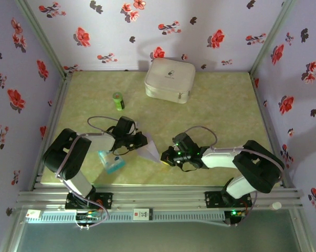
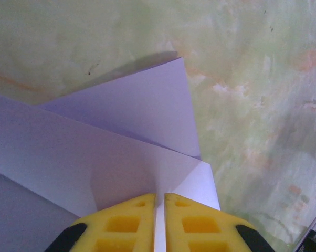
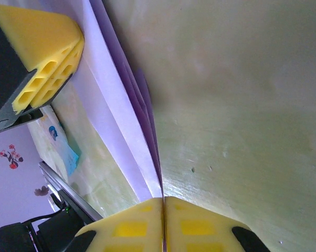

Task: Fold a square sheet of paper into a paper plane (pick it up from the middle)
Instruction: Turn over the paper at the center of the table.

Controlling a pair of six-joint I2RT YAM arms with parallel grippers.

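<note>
The pale lavender sheet of paper (image 1: 149, 149) is folded into several layers and lies broad side up between my two grippers, at the near middle of the table. My left gripper (image 1: 139, 140) is shut on one end; in the left wrist view its yellow fingertips (image 2: 159, 195) pinch the paper (image 2: 121, 131) along a crease. My right gripper (image 1: 166, 157) is shut on the other end; in the right wrist view its tips (image 3: 163, 198) clamp the stacked edges of the paper (image 3: 124, 105). A left finger (image 3: 48, 58) shows at the top left there.
A blue-and-white plastic packet (image 1: 111, 161) lies under the left arm, also in the right wrist view (image 3: 69, 155). A green bottle (image 1: 118, 101) and a white case (image 1: 169, 80) stand farther back. Floral walls enclose the table on three sides.
</note>
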